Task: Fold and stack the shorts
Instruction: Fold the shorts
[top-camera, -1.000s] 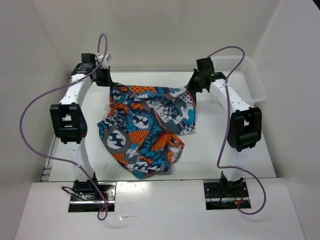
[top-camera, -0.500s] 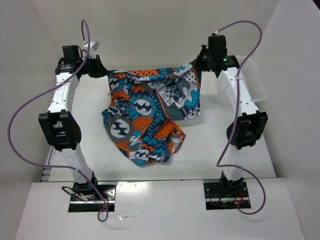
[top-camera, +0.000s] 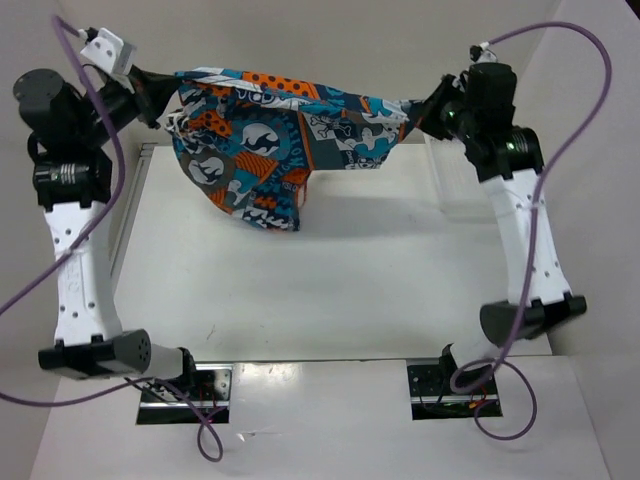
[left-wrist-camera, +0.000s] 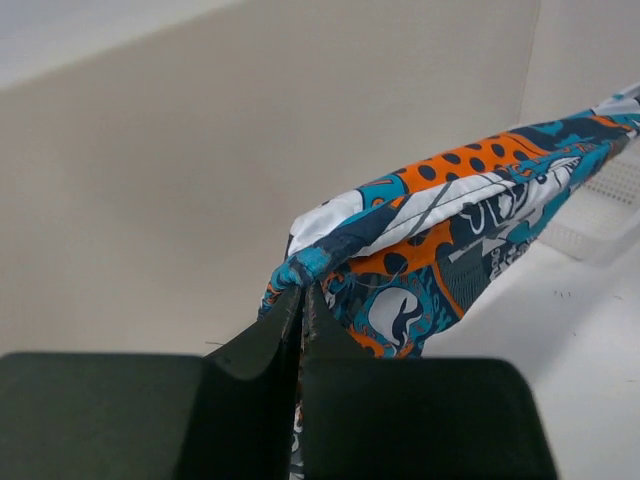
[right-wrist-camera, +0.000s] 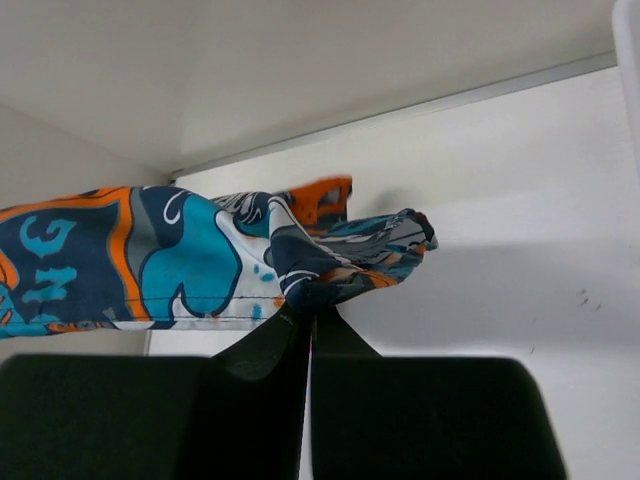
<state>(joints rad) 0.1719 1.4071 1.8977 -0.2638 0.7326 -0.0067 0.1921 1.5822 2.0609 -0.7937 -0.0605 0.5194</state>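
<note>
Shorts (top-camera: 265, 140) hang stretched between both arms, above the far edge of the tabletop (top-camera: 350, 290). Left tool (top-camera: 160, 95) and right tool (top-camera: 418, 115) are each clamped on an upper corner. Judgement: keep tension even and lay the loose lower edge down first. Near half offers room; basket (left-wrist-camera: 600, 205) crowds the far-right corner.

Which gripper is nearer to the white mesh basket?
Right. The right gripper holds one end of the shorts close to the basket; the left gripper holds the other end, on the opposite side.
</note>
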